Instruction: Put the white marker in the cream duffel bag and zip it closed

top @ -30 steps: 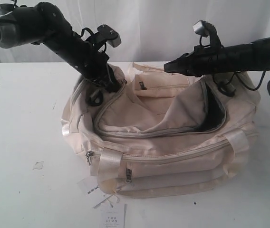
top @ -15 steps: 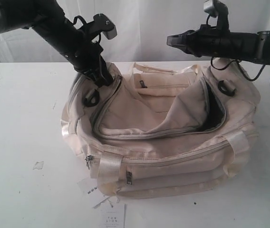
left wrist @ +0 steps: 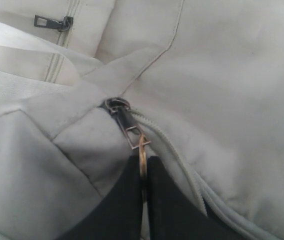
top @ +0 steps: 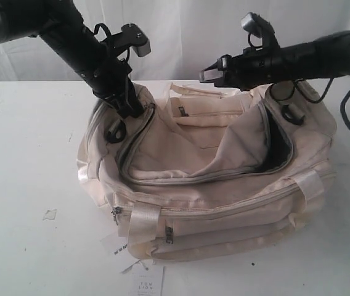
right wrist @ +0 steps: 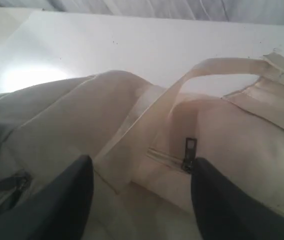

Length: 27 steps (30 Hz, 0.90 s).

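Where the white table (top: pixel 27 185) comes nearest the camera, paper hang tags (top: pixel 145 279) lie just in front of the cream duffel bag (top: pixel 224 203). Its front zip pocket (top: pixel 224 229) is zipped flat. Above that, the main zipper gapes at the right end, where the top flap (top: pixel 187 151) sags inward and dark lining (top: pixel 280 145) shows; the shadow there hides any contents. The white marker shows in no view, so whether it lies in the bag cannot be told. At the bag's left end the left gripper (left wrist: pixel 143 164) is pinched tight on the brass pull ring (left wrist: pixel 142 155) of the main zipper's slider (left wrist: pixel 116 106). Farther back, the right gripper (right wrist: pixel 141 167) hangs above the bag's rear strap (right wrist: pixel 217 67), jaws spread wide, holding nothing.
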Motion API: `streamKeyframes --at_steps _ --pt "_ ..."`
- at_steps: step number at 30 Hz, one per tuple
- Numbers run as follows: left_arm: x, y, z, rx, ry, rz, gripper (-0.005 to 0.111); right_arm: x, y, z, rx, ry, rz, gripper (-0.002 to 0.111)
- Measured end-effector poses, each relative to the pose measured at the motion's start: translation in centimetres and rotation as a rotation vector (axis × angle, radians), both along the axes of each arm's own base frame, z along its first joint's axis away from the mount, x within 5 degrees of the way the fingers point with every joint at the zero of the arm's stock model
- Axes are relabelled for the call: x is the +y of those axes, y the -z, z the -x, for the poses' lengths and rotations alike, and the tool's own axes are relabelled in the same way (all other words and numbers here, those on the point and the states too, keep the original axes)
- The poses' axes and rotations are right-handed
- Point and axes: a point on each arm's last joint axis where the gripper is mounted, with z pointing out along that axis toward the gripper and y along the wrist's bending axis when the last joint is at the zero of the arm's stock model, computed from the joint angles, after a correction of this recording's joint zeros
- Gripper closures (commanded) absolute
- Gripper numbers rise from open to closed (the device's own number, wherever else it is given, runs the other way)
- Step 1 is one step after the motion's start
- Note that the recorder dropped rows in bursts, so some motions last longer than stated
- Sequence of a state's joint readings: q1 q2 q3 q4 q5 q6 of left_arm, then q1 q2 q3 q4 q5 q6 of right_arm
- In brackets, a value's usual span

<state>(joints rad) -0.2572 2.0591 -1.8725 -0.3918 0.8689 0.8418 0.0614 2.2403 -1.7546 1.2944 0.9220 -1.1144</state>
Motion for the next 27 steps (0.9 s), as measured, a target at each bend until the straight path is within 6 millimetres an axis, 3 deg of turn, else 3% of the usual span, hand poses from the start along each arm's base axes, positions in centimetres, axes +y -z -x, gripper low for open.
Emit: streamKeyframes --at_steps 7,9,17,22,27 --pt "0.0 0.1 0.4 0.043 0.025 -0.011 0.107 1.6 -4.3 -2.8 -0.105 -0.072 0.100 0.055" --pt "0.0 0.2 0.5 0.046 0.028 -0.012 0.107 2.4 -4.0 -3.1 -0.119 -0.135 0.106 0.055" --pt "0.0 0.2 0.5 0.045 0.030 -0.013 0.107 7.4 1.5 -1.9 -0.118 -0.452 0.159 0.055" --pt "0.0 0.2 0.5 0.044 0.032 -0.013 0.107 10.5 1.7 -1.2 -0.178 -0.489 0.178 0.055" --pt "0.1 0.2 0.5 0.042 0.032 -0.020 0.107 11.4 1.6 -1.1 -0.216 -0.490 0.189 0.055"
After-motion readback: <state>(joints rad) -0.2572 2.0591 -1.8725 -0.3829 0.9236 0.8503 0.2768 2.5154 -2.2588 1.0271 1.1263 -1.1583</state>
